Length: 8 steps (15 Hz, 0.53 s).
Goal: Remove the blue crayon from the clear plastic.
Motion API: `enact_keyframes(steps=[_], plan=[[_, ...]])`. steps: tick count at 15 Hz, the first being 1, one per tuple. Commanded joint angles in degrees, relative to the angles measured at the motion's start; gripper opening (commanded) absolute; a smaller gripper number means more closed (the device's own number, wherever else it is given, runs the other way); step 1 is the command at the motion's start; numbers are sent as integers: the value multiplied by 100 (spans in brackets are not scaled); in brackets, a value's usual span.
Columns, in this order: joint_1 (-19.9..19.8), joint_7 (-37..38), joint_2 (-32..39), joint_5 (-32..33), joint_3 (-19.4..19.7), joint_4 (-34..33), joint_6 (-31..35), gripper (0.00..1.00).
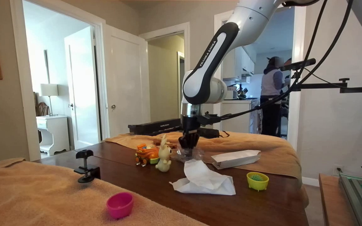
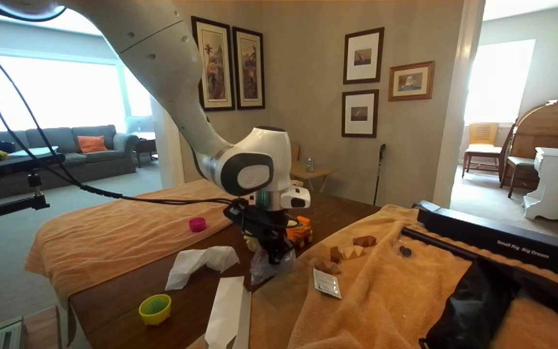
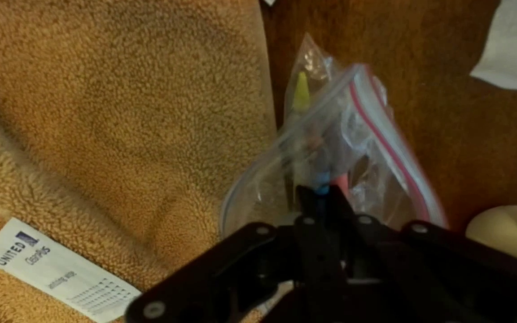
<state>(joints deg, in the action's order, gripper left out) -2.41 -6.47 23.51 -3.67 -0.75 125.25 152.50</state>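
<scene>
Pinching with my gripper [image 3: 320,192] set narrow, I hold the blue crayon [image 3: 322,187] between its tips, inside the clear plastic bag [image 3: 391,146]; only a small, blurred blue bit shows.

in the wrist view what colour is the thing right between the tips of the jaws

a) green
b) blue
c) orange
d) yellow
b, since the blue crayon shows as a small blue patch between the tips of the jaws, while the yellow pointed thing shows well away from them.
</scene>
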Motion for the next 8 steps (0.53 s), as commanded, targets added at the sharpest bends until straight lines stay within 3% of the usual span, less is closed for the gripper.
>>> enact_keyframes(steps=[1, 8], plan=[[191, 199, -346, 342, 105, 82, -213, 2], [304, 221, -667, 557, 99, 96, -530, 2]])
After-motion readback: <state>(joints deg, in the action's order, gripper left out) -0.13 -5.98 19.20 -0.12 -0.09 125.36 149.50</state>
